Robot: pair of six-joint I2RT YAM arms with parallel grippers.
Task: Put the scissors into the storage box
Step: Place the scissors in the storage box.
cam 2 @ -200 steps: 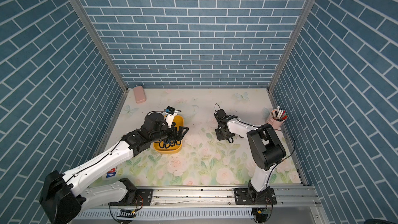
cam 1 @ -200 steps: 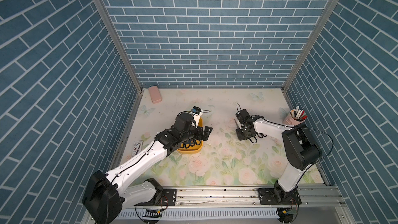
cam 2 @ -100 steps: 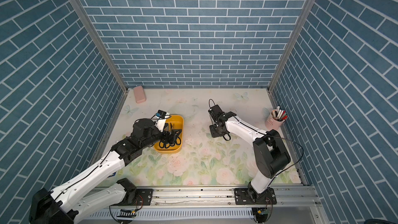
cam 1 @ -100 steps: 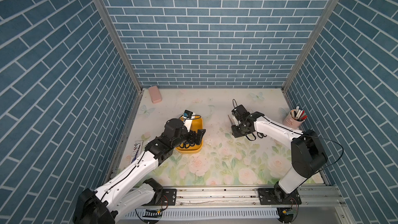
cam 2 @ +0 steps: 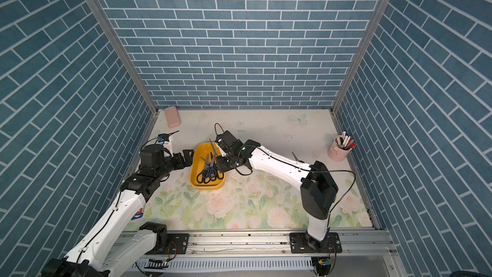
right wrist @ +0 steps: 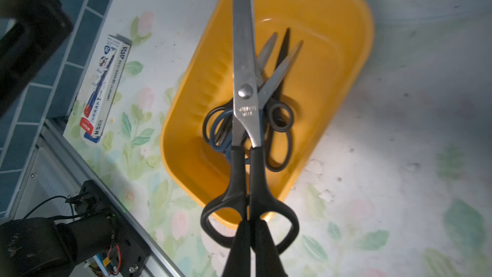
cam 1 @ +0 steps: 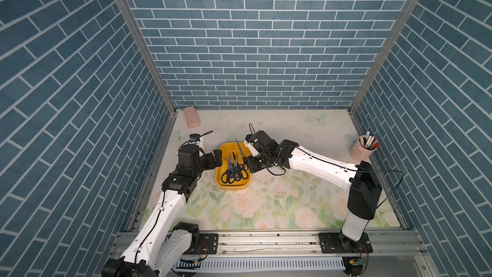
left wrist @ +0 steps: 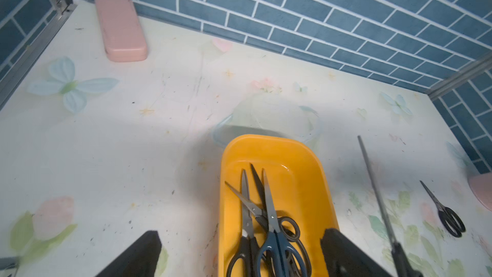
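Right hand (right wrist: 251, 226) pinches long scissors (right wrist: 245, 75) by the handles above the storage box (right wrist: 332, 35) — left hand (left wrist: 241, 235) gapes wide, empty.

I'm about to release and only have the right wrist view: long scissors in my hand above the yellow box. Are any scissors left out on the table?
Observer: Yes. One small pair of scissors lies on the mat, between the storage box and the pink pen cup.
Operator: Where is the left hand?
Observer: The left hand is open and empty. It is beside the box's rim on its own arm's side, apart from the long scissors.
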